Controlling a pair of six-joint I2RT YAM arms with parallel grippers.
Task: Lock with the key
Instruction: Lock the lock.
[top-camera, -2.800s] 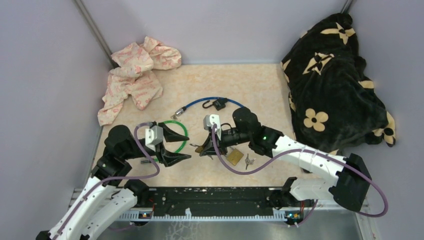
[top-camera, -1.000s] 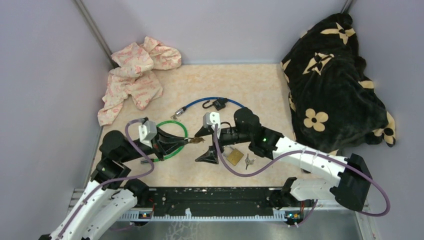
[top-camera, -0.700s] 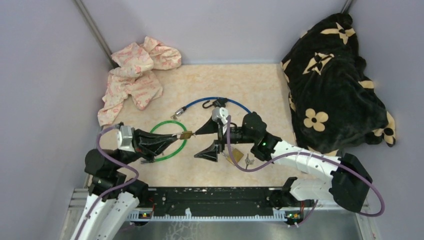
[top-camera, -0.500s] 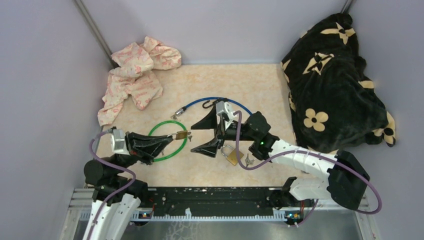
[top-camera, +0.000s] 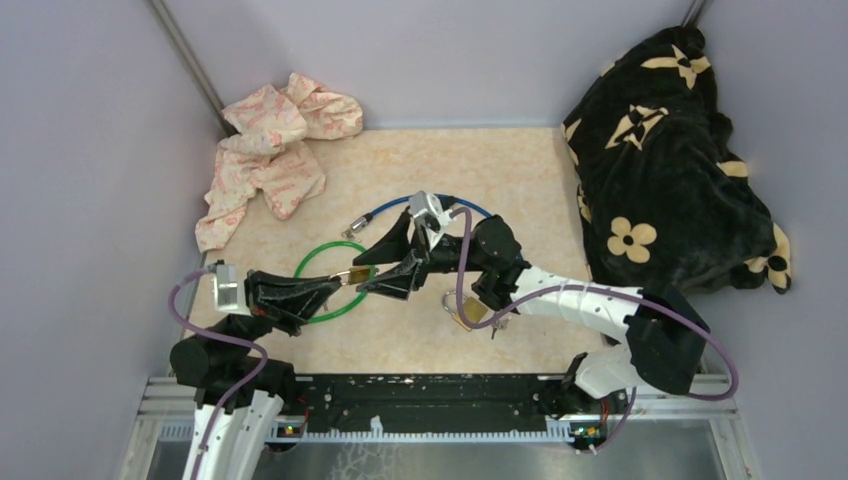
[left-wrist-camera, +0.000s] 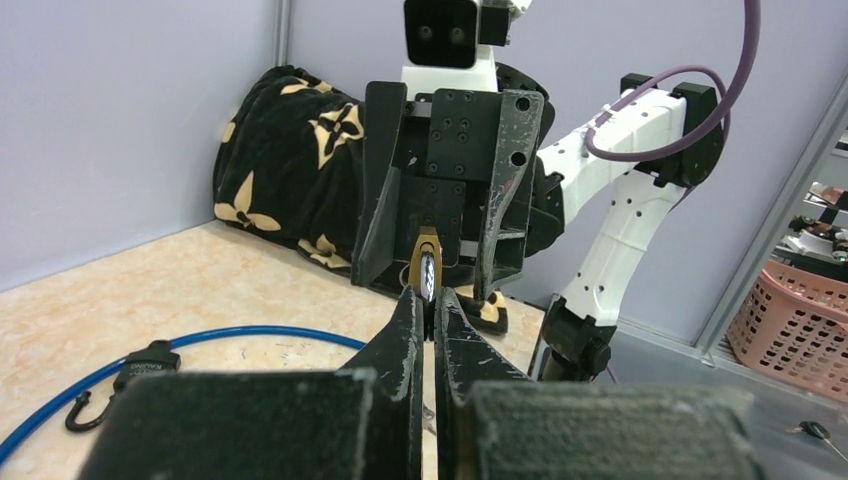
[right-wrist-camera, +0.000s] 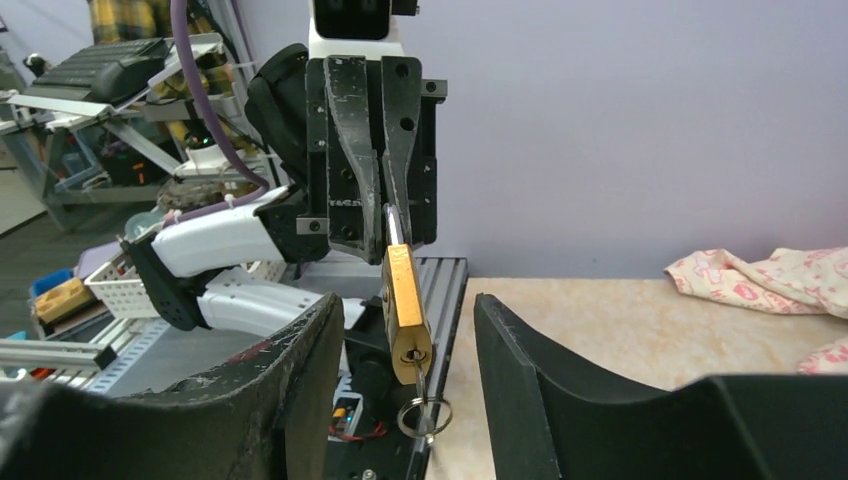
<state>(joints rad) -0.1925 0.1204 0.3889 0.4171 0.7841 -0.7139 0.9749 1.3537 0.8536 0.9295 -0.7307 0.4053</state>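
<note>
A brass padlock (right-wrist-camera: 403, 300) sticks out from my left gripper (right-wrist-camera: 388, 238), which is shut on its shackle end. A key (right-wrist-camera: 417, 378) sits in the keyhole with a ring (right-wrist-camera: 425, 415) hanging from it. My right gripper (right-wrist-camera: 408, 305) faces the left one, jaws apart, one finger on each side of the padlock with a gap on both sides. From above, the padlock (top-camera: 354, 275) lies between the left gripper (top-camera: 338, 281) and the right gripper (top-camera: 361, 277), over the green loop (top-camera: 312, 262). In the left wrist view the padlock (left-wrist-camera: 428, 268) shows edge-on at my shut fingertips.
A second brass padlock (top-camera: 468, 311) with keys (top-camera: 497, 322) lies on the table under the right arm. A blue cable (top-camera: 392, 207) with a black lock curves behind the grippers. A pink cloth (top-camera: 268, 150) lies back left and a black flowered blanket (top-camera: 665, 160) at the right wall.
My left arm has drawn back to the left with the padlock. The right gripper has followed it left, come around the padlock, and its jaws have narrowed.
</note>
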